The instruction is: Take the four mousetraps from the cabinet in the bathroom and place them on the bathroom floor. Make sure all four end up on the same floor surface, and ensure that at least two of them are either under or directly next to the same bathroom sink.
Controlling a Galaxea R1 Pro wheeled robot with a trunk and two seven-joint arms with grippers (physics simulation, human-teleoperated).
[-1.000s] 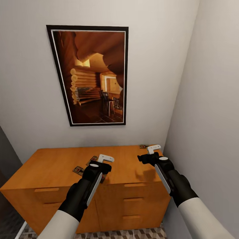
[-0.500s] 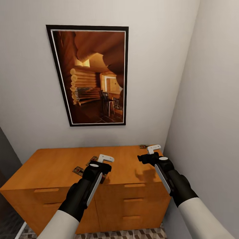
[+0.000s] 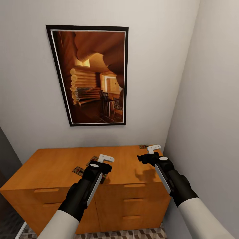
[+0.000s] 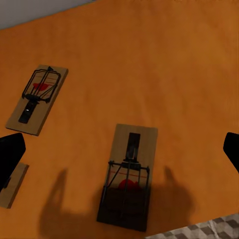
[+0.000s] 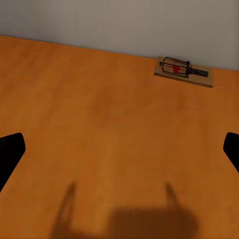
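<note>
Cabinet (image 3: 59,172): low orange-brown unit w/ drawer fronts + slim bar handles, set in a room corner under a framed picture (image 3: 91,75) of a log-cabin interior. All drawers shut, so contents can't be told. No readable writing or brand on cabinet, traps or picture. Mousetraps lie flat on cabinet top, none in a drawer. Left wrist view: one trap (image 4: 128,177) near cabinet front edge, red mark + dark spring parts on the board; second trap (image 4: 37,99) lies apart from it, further in on the top; corner of a third board (image 4: 11,185) partly hidden behind a dark fingertip. Right wrist view: fourth trap (image 5: 183,70) at cabinet back edge, just beside the wall. In head view this one sits at cabinet's back right corner (image 3: 143,146). Left gripper (image 3: 105,158) hovers over cabinet top above the front trap, fingers wide apart, holding nothing. Right gripper (image 3: 154,148) hovers over cabinet's right part, short of the back trap, fingers also spread wide, empty. Cube-pattern floor tiles (image 3: 132,234) show below cabinet front.
</note>
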